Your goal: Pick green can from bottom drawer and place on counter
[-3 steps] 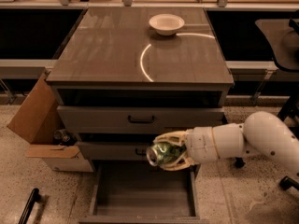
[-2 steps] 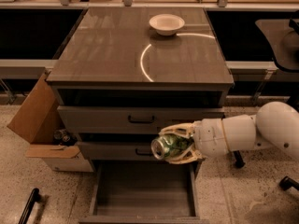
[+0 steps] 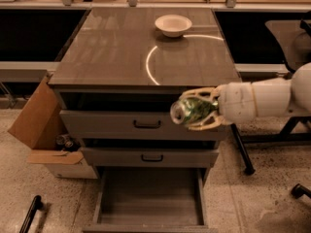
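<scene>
My gripper (image 3: pixel 193 109) is shut on the green can (image 3: pixel 190 110), which lies sideways in the fingers with its silvery round end pointing left. It hangs in front of the top drawer front, just below the front edge of the counter (image 3: pixel 116 52) at its right side. The bottom drawer (image 3: pixel 150 198) is pulled out below, its flat base bare. My white arm (image 3: pixel 262 98) reaches in from the right.
A white bowl (image 3: pixel 173 24) sits at the back of the counter. Two grey drawer fronts with black handles (image 3: pixel 146 125) are closed above the open drawer. A cardboard box (image 3: pixel 41 130) stands at the left. A chair base (image 3: pixel 248 159) is at the right.
The gripper has lifted the green can from in front of the middle drawer front up to the top drawer front, close under the counter edge, and a little to the right.
</scene>
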`<state>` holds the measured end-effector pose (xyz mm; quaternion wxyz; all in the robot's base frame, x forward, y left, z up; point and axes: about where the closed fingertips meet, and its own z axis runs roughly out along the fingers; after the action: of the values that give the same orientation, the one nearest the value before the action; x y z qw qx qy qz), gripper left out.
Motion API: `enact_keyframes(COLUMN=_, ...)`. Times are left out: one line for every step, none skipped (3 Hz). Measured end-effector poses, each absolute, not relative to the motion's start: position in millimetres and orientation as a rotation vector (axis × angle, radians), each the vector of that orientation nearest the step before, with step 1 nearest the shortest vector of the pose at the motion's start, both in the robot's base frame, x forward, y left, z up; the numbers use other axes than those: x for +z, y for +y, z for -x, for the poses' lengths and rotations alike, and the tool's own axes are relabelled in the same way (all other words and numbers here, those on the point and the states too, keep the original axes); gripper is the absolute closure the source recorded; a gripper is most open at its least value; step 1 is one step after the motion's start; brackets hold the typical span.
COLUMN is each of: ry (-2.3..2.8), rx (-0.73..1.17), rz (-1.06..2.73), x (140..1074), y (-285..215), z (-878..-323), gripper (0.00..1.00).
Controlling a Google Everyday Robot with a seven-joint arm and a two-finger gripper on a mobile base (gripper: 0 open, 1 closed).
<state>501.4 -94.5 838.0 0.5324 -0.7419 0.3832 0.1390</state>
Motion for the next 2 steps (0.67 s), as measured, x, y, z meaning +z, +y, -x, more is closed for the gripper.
enact_keyframes(ry=0.944, rx=0.297, rz=1.698, x=870.4, y=-104.1, z=-539.9, gripper=1.0)
enact_keyframes(ry=0.944, rx=0.297, rz=1.698, x=870.5, y=-104.1, z=-539.9, gripper=1.0)
